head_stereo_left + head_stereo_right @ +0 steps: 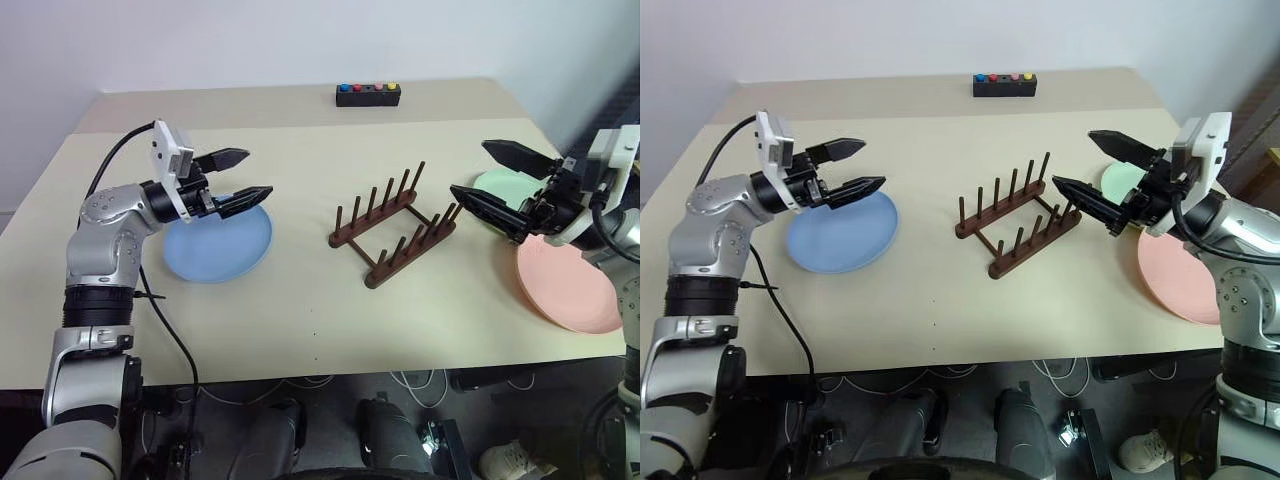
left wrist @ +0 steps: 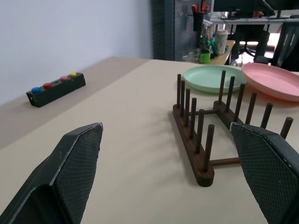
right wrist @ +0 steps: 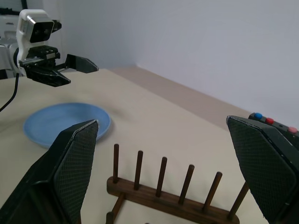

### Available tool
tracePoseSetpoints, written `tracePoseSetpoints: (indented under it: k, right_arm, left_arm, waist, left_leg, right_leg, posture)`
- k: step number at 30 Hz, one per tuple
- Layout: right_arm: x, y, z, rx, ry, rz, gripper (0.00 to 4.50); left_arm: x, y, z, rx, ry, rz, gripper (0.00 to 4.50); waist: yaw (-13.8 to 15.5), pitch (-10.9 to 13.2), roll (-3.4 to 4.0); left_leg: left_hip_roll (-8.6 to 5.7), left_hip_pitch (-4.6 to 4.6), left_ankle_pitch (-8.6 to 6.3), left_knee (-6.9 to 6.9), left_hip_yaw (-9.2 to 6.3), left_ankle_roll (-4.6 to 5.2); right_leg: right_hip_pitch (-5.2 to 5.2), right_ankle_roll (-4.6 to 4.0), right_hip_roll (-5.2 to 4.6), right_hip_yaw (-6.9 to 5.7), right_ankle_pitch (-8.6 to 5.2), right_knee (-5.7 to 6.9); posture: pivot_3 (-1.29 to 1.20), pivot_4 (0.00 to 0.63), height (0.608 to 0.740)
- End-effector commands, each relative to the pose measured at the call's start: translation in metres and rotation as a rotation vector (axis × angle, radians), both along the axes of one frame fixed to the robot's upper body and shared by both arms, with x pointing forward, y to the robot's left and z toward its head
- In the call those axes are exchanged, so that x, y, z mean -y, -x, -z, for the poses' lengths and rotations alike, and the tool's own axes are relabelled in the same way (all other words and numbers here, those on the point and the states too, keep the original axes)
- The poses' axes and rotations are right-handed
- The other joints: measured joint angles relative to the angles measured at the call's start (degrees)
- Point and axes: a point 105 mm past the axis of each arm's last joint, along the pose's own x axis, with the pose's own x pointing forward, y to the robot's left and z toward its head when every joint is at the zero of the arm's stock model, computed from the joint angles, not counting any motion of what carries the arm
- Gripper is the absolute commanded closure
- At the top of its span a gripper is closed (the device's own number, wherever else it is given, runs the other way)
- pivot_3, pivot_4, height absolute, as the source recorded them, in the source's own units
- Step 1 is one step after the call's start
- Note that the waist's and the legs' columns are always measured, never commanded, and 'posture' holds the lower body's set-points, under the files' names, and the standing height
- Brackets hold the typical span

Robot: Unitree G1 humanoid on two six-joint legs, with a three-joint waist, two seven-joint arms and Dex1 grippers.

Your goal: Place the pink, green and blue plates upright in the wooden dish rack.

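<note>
Left gripper (image 1: 243, 176): hovering spread and empty over blue plate (image 1: 218, 247).
Right gripper (image 1: 496, 183): hovering spread, empty, above green plate (image 1: 505, 186), pink plate (image 1: 566, 284).
Rack (image 1: 393, 225): sitting empty between them.

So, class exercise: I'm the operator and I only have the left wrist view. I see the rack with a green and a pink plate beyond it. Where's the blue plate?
Observer: The blue plate lies flat on the table, under the left gripper, on the robot's left of the wooden dish rack.
Operator: Is that gripper holding it?
Observer: No. It hovers above the plate's far edge, open and empty.
Operator: And the right gripper?
Observer: The right gripper is open too, holding nothing, above the table between the rack and the green plate.
Operator: Any plates in the rack yet?
Observer: None. The pink plate also lies flat, nearer the robot than the green one.
</note>
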Motion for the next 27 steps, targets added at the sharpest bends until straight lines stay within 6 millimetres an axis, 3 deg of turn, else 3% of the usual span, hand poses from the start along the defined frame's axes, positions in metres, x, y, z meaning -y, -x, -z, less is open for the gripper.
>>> tracePoseSetpoints:
  k: [1, 8, 13, 17, 23, 27]
  right_arm:
    - [0.004, 0.003, -0.013, 0.048, 0.014, 0.007, 0.0]
    - [0.0, -0.003, -0.013, 0.05, 0.004, 0.003, 0.0]
    - [0.011, 0.0, -0.013, 0.055, 0.005, 0.048, 0.0]
    - [0.016, 0.004, -0.011, 0.054, -0.011, 0.072, 0.0]
    - [0.018, 0.003, -0.002, 0.043, -0.029, 0.087, 0.0]
    - [0.017, 0.005, -0.003, 0.071, -0.05, 0.114, 0.0]
  left_arm:
    - [0.002, 0.002, -0.011, 0.06, -0.011, 0.0, 0.01]
    - [0.003, 0.004, -0.008, 0.028, -0.019, 0.006, 0.01]
    - [0.032, 0.009, -0.006, 0.022, 0.013, 0.094, 0.01]
    - [0.058, 0.026, 0.017, -0.012, -0.039, 0.141, 0.01]
    - [0.085, 0.054, 0.021, -0.057, -0.079, 0.237, 0.01]
    - [0.104, 0.073, 0.04, -0.103, -0.192, 0.322, 0.01]
  waist:
    - [0.0, 0.0, 0.0]
    - [0.0, 0.0, 0.0]
    - [0.2, 0.0, -0.03]
    - [0.0, 0.0, -0.03]
    - [-0.1, 0.1, 0.03]
    - [0.0, 0.1, 0.04]
  left_leg:
    - [0.0, 0.0, 0.0, 0.0, 0.0, 0.0]
    - [0.01, 0.01, 0.01, 0.0, -0.01, -0.01]
    - [-0.05, -0.01, 0.01, 0.04, -0.01, 0.0]
    - [-0.06, -0.03, 0.01, 0.02, -0.01, 0.0]
    - [0.09, -0.02, 0.04, 0.0, 0.0, -0.05]
    - [0.06, -0.01, 0.04, 0.04, 0.03, -0.05]
  right_leg:
    - [0.0, 0.0, 0.0, 0.0, 0.0, 0.0]
    - [-0.01, -0.02, 0.01, 0.0, 0.01, 0.01]
    - [0.02, -0.01, -0.04, -0.01, 0.01, -0.01]
    - [0.02, -0.01, -0.06, 0.0, 0.02, -0.03]
    - [-0.08, -0.07, 0.07, 0.03, 0.03, 0.12]
    - [0.0, -0.07, 0.08, 0.02, 0.03, 0.06]
  posture:
    - [0.0, 0.15, 0.74]
    - [0.0, 0.15, 0.74]
    - [0.0, 0.15, 0.74]
    - [0.0, 0.15, 0.74]
    - [0.0, 0.15, 0.74]
    - [0.0, 0.15, 0.74]
